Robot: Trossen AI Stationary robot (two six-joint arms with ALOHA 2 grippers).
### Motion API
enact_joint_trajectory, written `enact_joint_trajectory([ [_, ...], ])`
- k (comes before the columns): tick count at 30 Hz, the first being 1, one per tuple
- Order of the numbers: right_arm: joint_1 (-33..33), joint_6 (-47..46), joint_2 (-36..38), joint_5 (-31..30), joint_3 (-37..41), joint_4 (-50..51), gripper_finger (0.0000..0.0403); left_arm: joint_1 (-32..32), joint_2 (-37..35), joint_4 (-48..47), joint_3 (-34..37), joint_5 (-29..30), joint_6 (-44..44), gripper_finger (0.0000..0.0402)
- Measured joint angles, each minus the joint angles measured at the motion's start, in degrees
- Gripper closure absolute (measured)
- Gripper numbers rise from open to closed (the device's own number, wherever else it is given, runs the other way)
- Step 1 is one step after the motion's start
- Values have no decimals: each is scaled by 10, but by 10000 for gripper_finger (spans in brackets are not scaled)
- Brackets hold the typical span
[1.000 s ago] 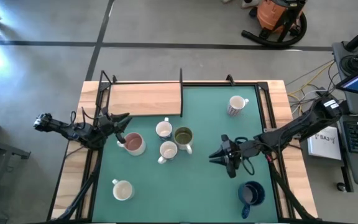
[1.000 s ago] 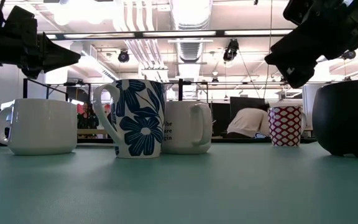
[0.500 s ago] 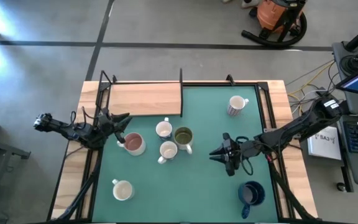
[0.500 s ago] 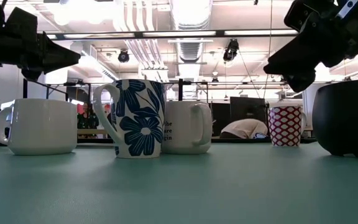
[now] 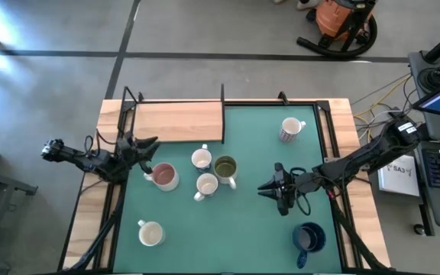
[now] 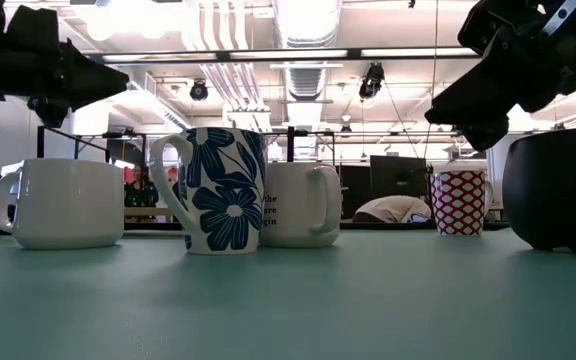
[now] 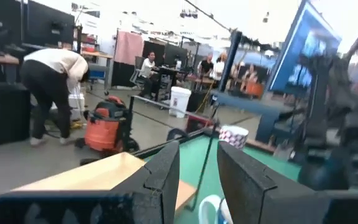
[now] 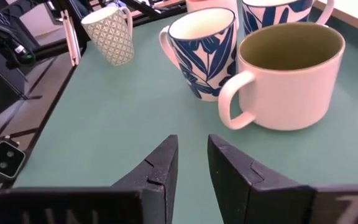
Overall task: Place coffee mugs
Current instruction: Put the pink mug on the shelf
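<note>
Several coffee mugs stand on the green mat. A pink-lined mug, two white mugs and a cream mug with an olive inside cluster at the middle. A white mug stands near left, a patterned mug far right and a dark blue mug near right. My left gripper hovers open at the mat's left edge beside the pink-lined mug. My right gripper hovers open to the right of the cluster, pointing at the olive-lined mug.
A wooden board lies at the far left of the table. Black frame rails run along the table's sides. Bare mat lies between the cluster and the near edge. People and an orange vacuum show in the room beyond.
My left gripper has rolled a little about its own pointing line while staying in place. The mugs have not moved.
</note>
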State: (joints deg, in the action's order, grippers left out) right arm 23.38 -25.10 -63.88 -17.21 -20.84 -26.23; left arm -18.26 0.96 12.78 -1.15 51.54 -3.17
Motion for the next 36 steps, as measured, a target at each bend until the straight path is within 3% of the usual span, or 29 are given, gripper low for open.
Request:
enact_joint_trajectory([
  [5,0,0,0,0,-2,-1,326,0,12,23,0,-103,-20,310],
  [17,0,-6,0,0,-2,0,324,0,105,75,-1,-102,-64,310],
  [22,0,-9,0,0,-2,0,325,0,170,63,-49,-102,-64,310],
  [30,0,-9,0,0,-2,0,321,5,297,-84,-157,-100,-113,310],
  [36,0,-9,0,0,-2,2,319,48,373,-306,-255,-101,-184,310],
])
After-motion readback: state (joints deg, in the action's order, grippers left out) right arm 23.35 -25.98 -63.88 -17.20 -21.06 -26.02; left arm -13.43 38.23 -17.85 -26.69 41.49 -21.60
